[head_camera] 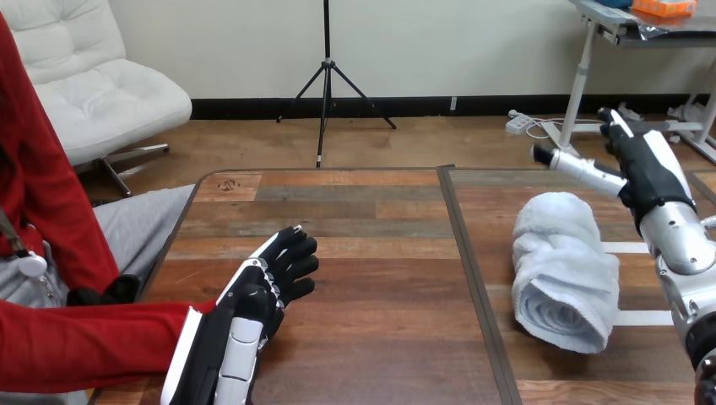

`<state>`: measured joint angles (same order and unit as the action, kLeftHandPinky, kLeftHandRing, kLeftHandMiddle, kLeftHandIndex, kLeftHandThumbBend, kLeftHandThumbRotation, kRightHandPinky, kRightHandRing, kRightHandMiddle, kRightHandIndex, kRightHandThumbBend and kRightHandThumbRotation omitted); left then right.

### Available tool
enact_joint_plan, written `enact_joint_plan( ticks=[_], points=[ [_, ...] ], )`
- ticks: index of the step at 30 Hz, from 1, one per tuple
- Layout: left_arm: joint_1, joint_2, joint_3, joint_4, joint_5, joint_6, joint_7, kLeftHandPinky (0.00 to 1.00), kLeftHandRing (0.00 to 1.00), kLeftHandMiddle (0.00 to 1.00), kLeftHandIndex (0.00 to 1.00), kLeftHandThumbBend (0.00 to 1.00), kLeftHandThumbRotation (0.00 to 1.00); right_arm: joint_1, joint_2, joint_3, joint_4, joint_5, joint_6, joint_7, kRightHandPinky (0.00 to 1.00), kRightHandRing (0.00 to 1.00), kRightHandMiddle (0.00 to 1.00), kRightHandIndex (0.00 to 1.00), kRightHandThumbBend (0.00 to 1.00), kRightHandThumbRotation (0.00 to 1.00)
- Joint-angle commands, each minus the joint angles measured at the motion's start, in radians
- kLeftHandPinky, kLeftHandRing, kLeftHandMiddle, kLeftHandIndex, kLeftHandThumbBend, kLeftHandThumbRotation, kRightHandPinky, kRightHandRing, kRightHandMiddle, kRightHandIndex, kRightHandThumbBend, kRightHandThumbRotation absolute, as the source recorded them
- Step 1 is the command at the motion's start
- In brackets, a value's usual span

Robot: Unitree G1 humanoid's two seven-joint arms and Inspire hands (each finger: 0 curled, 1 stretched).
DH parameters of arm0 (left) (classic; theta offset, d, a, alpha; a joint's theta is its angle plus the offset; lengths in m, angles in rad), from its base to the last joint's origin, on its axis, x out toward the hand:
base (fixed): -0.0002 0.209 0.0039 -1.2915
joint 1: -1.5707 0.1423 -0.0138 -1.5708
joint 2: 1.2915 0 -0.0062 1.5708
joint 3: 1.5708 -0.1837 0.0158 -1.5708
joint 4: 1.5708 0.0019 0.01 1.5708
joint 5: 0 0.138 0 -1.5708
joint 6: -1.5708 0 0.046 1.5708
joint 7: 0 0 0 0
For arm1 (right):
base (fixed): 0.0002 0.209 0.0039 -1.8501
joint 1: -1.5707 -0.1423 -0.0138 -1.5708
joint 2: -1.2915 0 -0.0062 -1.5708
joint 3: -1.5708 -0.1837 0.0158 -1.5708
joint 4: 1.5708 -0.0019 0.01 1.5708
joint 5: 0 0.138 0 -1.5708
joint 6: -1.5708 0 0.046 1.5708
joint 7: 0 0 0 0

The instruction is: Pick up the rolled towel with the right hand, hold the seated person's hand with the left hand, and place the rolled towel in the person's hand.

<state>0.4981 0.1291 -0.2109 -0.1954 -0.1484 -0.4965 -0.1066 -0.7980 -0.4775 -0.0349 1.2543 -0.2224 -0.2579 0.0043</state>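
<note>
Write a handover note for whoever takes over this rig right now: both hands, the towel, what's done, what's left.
Right hand: open, raised just beyond the white rolled terry towel, not touching it.
Left hand: lies over the end of the person's red sleeve; I cannot tell whether it grips.
Towel: lying on the right half of the wooden table.
Done: towel not yet picked up.
Left: grasp the towel, secure the person's hand, place the towel in it.
</note>
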Motion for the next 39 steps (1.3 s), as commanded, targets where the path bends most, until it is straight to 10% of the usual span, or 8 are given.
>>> enact_joint_plan(
  ticks=[1, 39],
  points=[
    [-0.049, -0.043, 0.013, -0.013, -0.003, -0.02, 0.0, 0.81, 0.84, 0.85, 0.84, 0.71, 1.0, -0.066, 0.004, 0.019, 0.007, -0.016, 0.024, -0.038, 0.87, 1.0, 1.0, 1.0, 1.0, 0.45],
    [-0.061, -0.038, 0.015, -0.026, 0.013, 0.001, 0.004, 0.77, 0.84, 0.83, 0.78, 0.75, 1.0, 0.014, 0.041, 0.127, 0.041, -0.093, 0.144, -0.02, 0.88, 1.0, 1.0, 1.0, 1.0, 0.4]
  ],
)
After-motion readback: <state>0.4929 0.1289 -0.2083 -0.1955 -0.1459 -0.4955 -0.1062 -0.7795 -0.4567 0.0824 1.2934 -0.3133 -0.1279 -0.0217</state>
